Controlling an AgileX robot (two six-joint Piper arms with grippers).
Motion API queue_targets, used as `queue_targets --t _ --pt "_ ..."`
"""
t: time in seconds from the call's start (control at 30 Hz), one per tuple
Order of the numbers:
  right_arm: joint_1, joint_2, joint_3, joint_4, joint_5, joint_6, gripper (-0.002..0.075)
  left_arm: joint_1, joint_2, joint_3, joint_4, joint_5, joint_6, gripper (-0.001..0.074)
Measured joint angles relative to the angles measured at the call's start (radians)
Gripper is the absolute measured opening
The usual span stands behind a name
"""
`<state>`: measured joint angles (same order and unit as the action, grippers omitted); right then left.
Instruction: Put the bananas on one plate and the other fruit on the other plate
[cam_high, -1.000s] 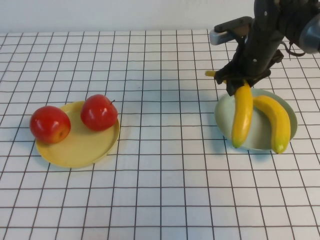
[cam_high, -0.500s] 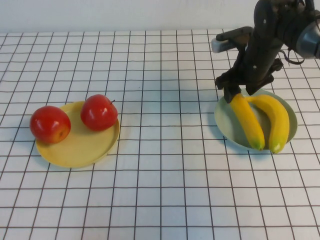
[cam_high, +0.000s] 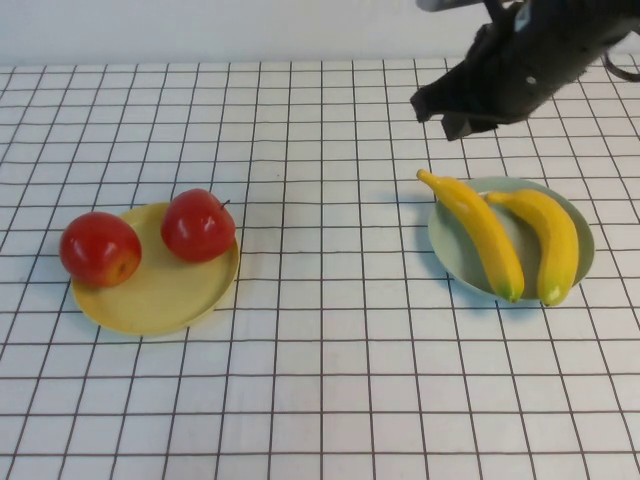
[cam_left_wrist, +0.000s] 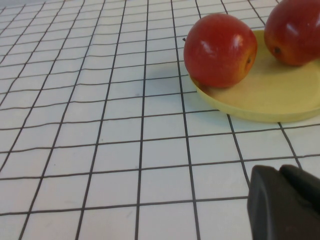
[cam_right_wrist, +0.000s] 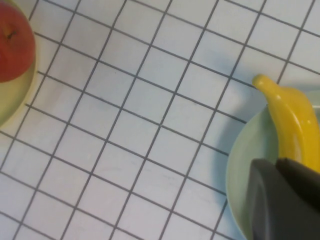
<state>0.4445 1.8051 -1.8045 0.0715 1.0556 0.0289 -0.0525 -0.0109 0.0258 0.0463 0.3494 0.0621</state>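
Note:
Two yellow bananas (cam_high: 480, 235) (cam_high: 552, 240) lie side by side on the blue-green plate (cam_high: 445, 250) at the right. Two red apples (cam_high: 198, 225) (cam_high: 99, 249) sit on the yellow plate (cam_high: 160, 290) at the left, the left one over its rim. My right gripper (cam_high: 440, 112) hangs empty and shut above the table, behind the blue-green plate; the right wrist view shows it (cam_right_wrist: 277, 165) over a banana (cam_right_wrist: 292, 120). My left gripper (cam_left_wrist: 280, 170) is shut, low over the table near the apples (cam_left_wrist: 220, 50), outside the high view.
White tabletop with a black grid (cam_high: 330, 330) all around the plates. A pale wall (cam_high: 200, 30) runs along the far edge. The right arm's dark body (cam_high: 545, 55) fills the top right corner.
The right gripper let go of the left banana, which now lies flat on the blue-green plate. The gripper has risen and drawn back toward the far edge.

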Motion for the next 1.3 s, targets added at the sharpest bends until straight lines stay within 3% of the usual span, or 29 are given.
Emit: queue_targets --t 0.27,0.43,0.67,1.03,1.17,1.3 --pt "0.0 -0.468 0.643 -0.038 -0.405 0.047 -0.0014 0.0 0.0 0.0 0.0 0.0 0.0 -0.0001" --pt "0.0 -0.775 0.916 -0.056 -0.562 0.047 -0.0014 0.0 0.0 0.0 0.0 0.0 0.0 -0.0001" --pt "0.0 -1.108 1.126 -0.101 -0.58 0.063 -0.0014 0.0 0.0 0.0 0.0 0.0 0.0 -0.0001" --pt "-0.007 -1.294 1.286 -0.185 -0.614 0.155 -0.0014 0.0 0.0 0.0 0.0 0.0 0.0 -0.0002" --pt "-0.08 -1.405 1.425 -0.185 -0.73 0.155 -0.0014 0.0 0.0 0.0 0.0 0.0 0.0 -0.0002" --pt "-0.257 -1.523 1.58 -0.185 -0.883 0.155 -0.0014 0.0 0.0 0.0 0.0 0.0 0.0 -0.0002"
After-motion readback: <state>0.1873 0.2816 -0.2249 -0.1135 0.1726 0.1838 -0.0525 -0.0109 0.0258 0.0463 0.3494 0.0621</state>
